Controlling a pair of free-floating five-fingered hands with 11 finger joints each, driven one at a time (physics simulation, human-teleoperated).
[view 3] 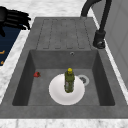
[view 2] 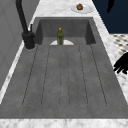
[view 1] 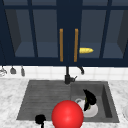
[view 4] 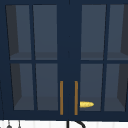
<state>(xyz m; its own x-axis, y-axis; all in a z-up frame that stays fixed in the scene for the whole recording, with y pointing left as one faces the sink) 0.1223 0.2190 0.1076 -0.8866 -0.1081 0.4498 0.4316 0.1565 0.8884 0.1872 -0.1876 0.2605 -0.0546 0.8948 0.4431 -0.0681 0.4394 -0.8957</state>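
A green bottle (view 3: pixel 69 81) with a yellow cap stands upright on a white plate (view 3: pixel 56 93) in the sink basin (view 3: pixel 103 82), and no hand touches it. In the front view my right hand (view 1: pixel 89 99) hangs before the plate (view 1: pixel 93 113) and hides most of the bottle, fingers relaxed. Lower down, my left hand (view 1: pixel 40 119) floats at the sink's front edge, holding nothing. A hand (view 2: pixel 122 63) with loose, spread fingers hovers off the counter's front edge. Another hand (view 3: pixel 12 18) with straight fingers shows at the far left in the right side view.
A big red ball (view 1: pixel 67 115) sits in front of the sink. A small red thing (view 3: pixel 37 74) lies in the basin. The black faucet (view 1: pixel 67 75) stands behind. A yellow item (view 1: pixel 86 50) lies in the glass-door cabinet (view 4: pixel 67 50). A plate with brown food (view 2: pixel 80 7) rests on the counter.
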